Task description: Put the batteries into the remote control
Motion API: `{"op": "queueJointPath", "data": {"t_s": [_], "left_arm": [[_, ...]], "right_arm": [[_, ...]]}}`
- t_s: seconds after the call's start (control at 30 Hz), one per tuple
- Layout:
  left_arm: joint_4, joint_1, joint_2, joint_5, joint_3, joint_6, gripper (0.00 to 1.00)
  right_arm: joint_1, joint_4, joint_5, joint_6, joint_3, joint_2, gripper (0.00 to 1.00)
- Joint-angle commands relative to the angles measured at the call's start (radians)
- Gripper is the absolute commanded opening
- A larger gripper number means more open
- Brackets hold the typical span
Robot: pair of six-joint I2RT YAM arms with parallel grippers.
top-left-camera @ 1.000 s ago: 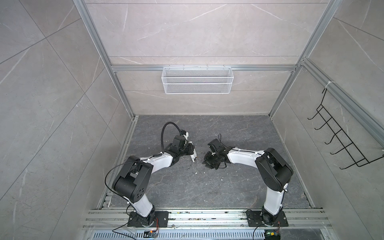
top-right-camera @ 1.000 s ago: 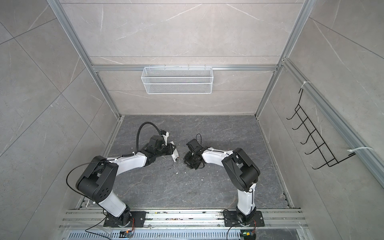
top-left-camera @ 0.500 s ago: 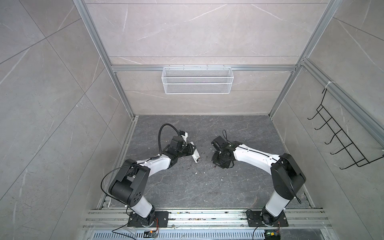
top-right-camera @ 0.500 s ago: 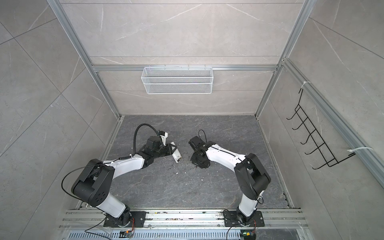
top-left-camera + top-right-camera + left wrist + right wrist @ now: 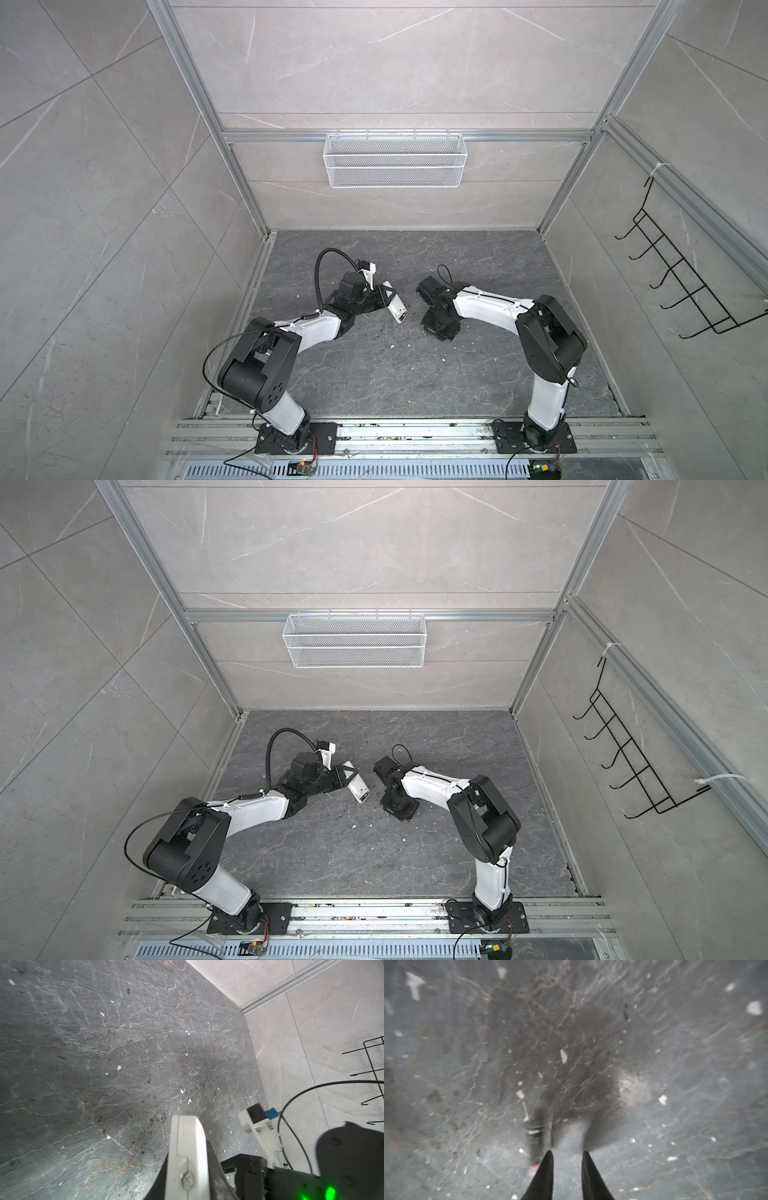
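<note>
My left gripper (image 5: 383, 300) (image 5: 344, 780) is shut on the white remote control (image 5: 397, 311) (image 5: 359, 791) and holds it tilted just above the dark floor. In the left wrist view the remote control (image 5: 187, 1147) shows edge-on between the black fingers (image 5: 216, 1169). My right gripper (image 5: 440, 331) (image 5: 398, 810) points down at the floor, to the right of the remote. In the right wrist view it (image 5: 566, 1154) stands open by a narrow gap with bare floor between the tips. One dark battery (image 5: 535, 1136) lies on the floor just outside one fingertip (image 5: 548, 1159). In both top views the battery is hidden.
White specks (image 5: 391, 347) are scattered over the dark stone floor (image 5: 374, 382). A white wire basket (image 5: 394, 166) hangs on the back wall and a black hook rack (image 5: 685, 286) on the right wall. Aluminium rails (image 5: 415, 432) run along the front.
The right arm's gripper has shifted slightly right and nearer. The left gripper has carried the remote a little to the right.
</note>
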Motion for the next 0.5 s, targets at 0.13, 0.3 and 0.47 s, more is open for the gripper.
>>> {"op": "queueJointPath", "data": {"t_s": [0.13,0.3,0.47], "left_arm": [[0.078,0.007,0.008,0.05,0.007,-0.026,0.0],[0.058,0.038,-0.019,0.055,-0.008,-0.039,0.0],[-0.023,0.169,-0.142,0.034,-0.065,-0.053,0.0]], "right_arm": [[-0.001,-0.01,0.001,0.02,0.036,0.018,0.26],[0.0,-0.001,-0.005,0.009,0.048,-0.007,0.26],[0.008,0.038,-0.023,-0.021,0.112,0.007,0.27]]}}
